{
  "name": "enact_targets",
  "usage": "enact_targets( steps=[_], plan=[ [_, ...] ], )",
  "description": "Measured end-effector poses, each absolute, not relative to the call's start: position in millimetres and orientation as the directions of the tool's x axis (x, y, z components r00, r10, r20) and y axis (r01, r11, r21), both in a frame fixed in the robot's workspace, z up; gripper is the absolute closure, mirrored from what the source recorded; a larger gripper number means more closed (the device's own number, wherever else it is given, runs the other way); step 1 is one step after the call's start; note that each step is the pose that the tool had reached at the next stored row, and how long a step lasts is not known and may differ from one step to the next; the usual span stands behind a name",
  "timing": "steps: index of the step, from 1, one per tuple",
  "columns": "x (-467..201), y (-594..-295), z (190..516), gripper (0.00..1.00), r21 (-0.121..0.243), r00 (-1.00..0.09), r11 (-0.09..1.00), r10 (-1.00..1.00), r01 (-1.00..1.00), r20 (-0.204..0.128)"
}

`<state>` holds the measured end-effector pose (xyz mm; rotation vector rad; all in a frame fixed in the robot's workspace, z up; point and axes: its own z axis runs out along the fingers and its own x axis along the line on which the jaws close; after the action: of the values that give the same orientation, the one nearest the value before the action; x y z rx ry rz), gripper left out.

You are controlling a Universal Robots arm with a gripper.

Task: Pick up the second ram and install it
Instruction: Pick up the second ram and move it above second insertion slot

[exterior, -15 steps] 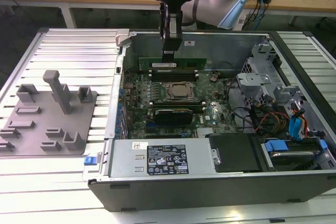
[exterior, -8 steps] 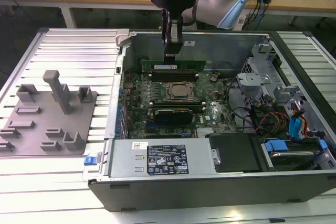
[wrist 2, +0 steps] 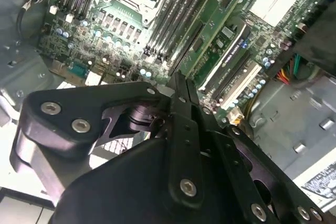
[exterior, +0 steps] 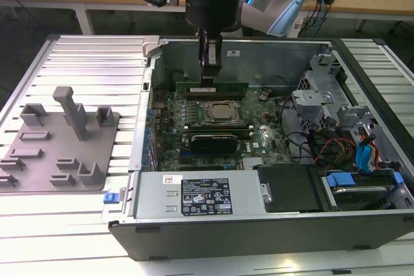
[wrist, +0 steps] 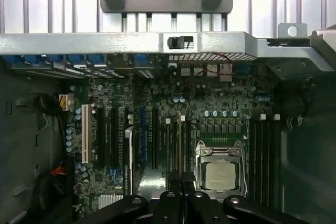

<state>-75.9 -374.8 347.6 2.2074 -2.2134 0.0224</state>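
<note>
The second ram (exterior: 231,86) is a long green stick held level inside the open computer case, just past the CPU socket (exterior: 220,112) as the exterior view shows it. My gripper (exterior: 210,81) comes straight down from above and is shut on the middle of the stick's top edge. I cannot tell whether its lower edge touches a slot. In both wrist views the black fingers (wrist 2: 180,80) press together, pointing down at the black memory slots (wrist: 176,145) beside the CPU socket (wrist: 218,174).
Another green stick (exterior: 213,132) stands in the slots on the near side of the socket. A grey fixture plate (exterior: 58,140) lies on the ribbed table at the exterior view's left. The power supply (exterior: 200,195) fills the case's front. Cables and drive bays (exterior: 343,140) crowd its right.
</note>
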Motion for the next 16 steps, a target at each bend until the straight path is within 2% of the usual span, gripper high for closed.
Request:
enact_targets(
  steps=[7, 16],
  plan=[
    [-72, -369, 316, 0.91, 0.001, -0.003, 0.003, -1.0, -1.0, 0.021],
    [-65, -369, 312, 0.91, 0.001, -0.003, 0.003, -1.0, -1.0, 0.021]
  ],
)
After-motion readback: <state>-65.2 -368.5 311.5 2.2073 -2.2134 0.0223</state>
